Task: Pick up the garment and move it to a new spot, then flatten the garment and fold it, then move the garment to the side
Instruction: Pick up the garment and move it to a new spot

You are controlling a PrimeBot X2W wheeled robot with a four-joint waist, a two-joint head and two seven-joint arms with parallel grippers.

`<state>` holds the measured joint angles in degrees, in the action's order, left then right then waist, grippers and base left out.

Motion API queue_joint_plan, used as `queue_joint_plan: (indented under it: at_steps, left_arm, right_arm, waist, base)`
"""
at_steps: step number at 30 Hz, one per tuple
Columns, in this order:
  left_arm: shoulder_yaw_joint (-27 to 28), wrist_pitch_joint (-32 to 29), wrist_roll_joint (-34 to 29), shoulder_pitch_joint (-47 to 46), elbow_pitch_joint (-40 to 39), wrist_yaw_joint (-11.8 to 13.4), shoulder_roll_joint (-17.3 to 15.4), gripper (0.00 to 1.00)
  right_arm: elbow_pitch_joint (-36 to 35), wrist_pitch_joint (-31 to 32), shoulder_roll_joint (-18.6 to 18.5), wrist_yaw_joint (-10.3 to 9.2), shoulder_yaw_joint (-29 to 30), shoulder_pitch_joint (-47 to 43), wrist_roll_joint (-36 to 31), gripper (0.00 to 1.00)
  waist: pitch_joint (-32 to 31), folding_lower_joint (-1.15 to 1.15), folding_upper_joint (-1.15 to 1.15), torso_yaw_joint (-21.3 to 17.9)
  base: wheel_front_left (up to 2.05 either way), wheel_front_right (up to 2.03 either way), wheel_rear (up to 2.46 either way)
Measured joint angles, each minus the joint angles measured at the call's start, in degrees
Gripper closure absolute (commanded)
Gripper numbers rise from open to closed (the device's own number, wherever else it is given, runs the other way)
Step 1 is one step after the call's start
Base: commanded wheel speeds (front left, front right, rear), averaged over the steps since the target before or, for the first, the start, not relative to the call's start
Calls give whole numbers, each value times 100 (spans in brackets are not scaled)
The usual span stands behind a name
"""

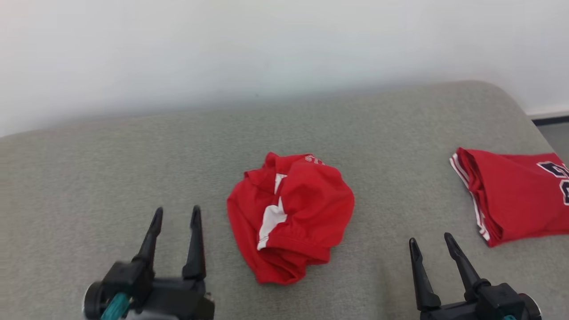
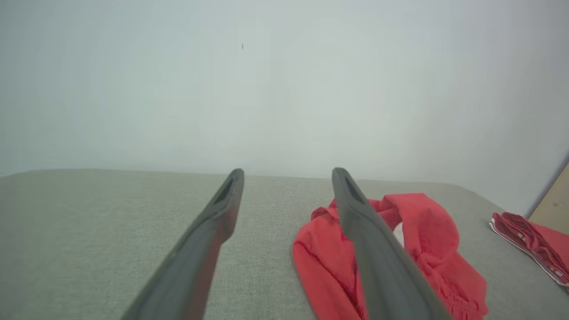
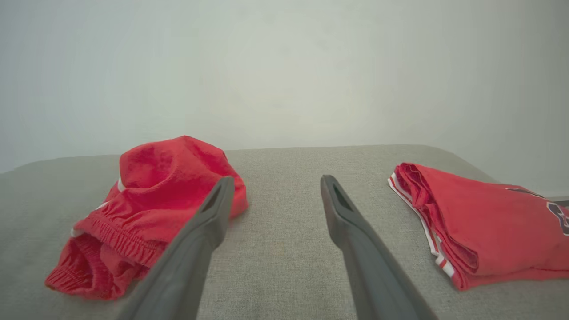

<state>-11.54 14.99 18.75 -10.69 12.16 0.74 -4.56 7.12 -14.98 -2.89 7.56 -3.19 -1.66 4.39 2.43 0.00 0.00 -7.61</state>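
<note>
Fingers (image 1: 194, 244) of the left gripper (image 1: 176, 211) stand wide apart with nothing between them, tips pointing away from the robot and just left of the crumpled red garment (image 1: 291, 218). The right gripper (image 1: 430, 238) is equally wide and empty, and lies low between that garment and a folded red jersey (image 1: 515, 200) further right.

The garment sits in a heap near the middle of the grey upholstered surface (image 1: 111, 169). It touches neither gripper, and a gathered elastic band faces the right wrist camera. It seems to be a pair of shorts, though the bunching hides its true outline.

Flattening looks like the step in hand. It would go best if each gripper pinched a single layer at opposite ends of the elastic band, not a thick fold. The arms could then lift slightly and draw apart so the cloth opens before it is laid down. Grabbing the middle of the heap would only shift the lump.

Both forearms lie low and nearly level with the surface, one on each side of the garment.
</note>
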Motion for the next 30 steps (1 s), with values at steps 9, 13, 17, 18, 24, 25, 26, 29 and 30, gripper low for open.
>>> queue_joint_plan:
  at_steps: [9, 13, 17, 18, 24, 25, 26, 29, 30]
  left_arm:
    - [829, 4, -480, 1249, -864, -136, 102, 0]
    - [1002, 5, -681, 1551, -867, -231, 134, 0]
    - [1168, 4, -806, 1766, -687, -344, 137, 0]
    - [1189, 4, -815, 1797, -634, -381, 142, 0]
    - [1258, 4, -806, 1885, -258, -538, 156, 0]
    - [1266, 5, -806, 1885, -236, -566, 156, 0]
    - [1273, 4, -806, 1884, -218, -578, 156, 0]
    - [1277, 4, -808, 1883, -147, -589, 159, 0]
    - [1277, 4, -806, 1883, -133, -608, 162, 0]
  right_arm:
    - [113, 0, 3, 0, 153, -3, -27, 0]
    - [130, 0, 0, 0, 387, -53, -25, 0]
    - [126, 0, 1, 0, 511, -169, -97, 0]
    - [126, 0, 0, 0, 544, -201, -98, 0]
    - [207, 0, 1, 0, 642, -371, -69, 0]
    - [222, 0, 1, 0, 634, -379, -69, 0]
    - [225, 0, 2, 0, 622, -380, -69, 0]
    - [244, 0, 1, 0, 605, -380, -69, 0]
    - [245, 0, 1, 0, 609, -378, -69, 0]
  waist:
    - [-215, 0, 0, 395]
    - [-295, 0, 0, 505]
    - [-361, 0, 0, 594]
    - [-375, 0, 0, 610]
    - [-419, 0, 0, 672]
    - [-422, -1, 0, 673]
    - [-423, -1, 0, 669]
    - [-420, 0, 0, 644]
    - [-417, -1, 0, 633]
  base:
    - [0, 0, 0]
    - [0, 0, 0]
    - [0, 0, 0]
    - [0, 0, 0]
    - [0, 0, 0]
    - [0, 0, 0]
    - [0, 0, 0]
    - [0, 0, 0]
    - [0, 0, 0]
